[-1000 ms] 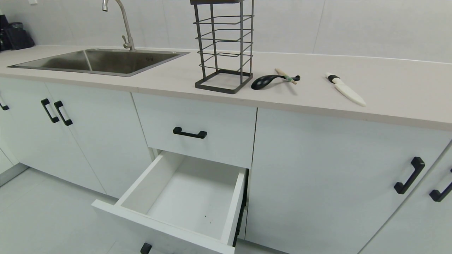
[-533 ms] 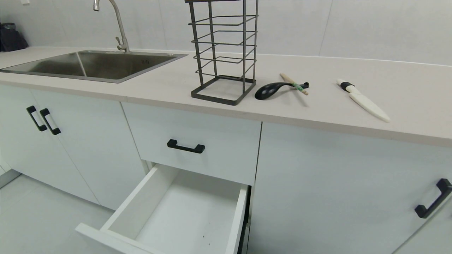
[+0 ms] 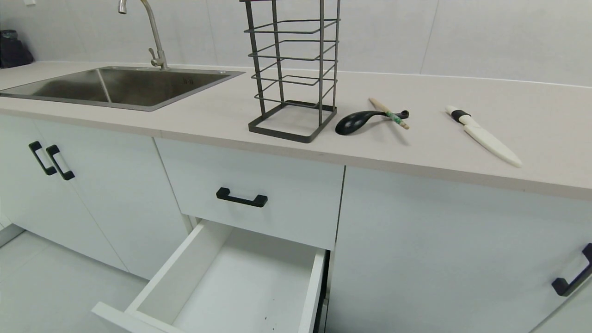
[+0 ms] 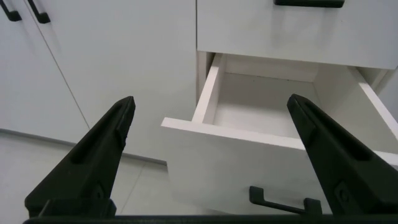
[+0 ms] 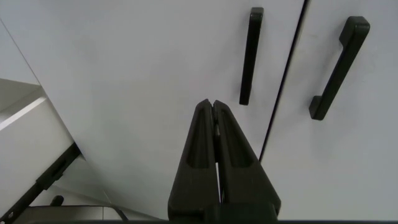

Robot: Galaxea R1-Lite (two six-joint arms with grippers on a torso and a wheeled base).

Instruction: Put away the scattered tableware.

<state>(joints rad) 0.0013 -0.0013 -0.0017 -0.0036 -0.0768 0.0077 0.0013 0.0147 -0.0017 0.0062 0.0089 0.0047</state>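
Nothing was put away yet: the spoon (image 3: 354, 122), chopstick (image 3: 388, 113) and knife (image 3: 485, 138) lay near the counter's (image 3: 208, 115) front edge, the drawer (image 3: 159, 282) stood open, the left gripper (image 4: 211, 102) had its fingers apart and the right gripper (image 5: 214, 107) had them together.

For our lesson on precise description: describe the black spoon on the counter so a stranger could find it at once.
On the pale countertop stands a tall black wire rack. The spoon lies to the right of its base, its handle crossing a wooden stick. It is black with a rounded bowl, unlike the white knife farther right.
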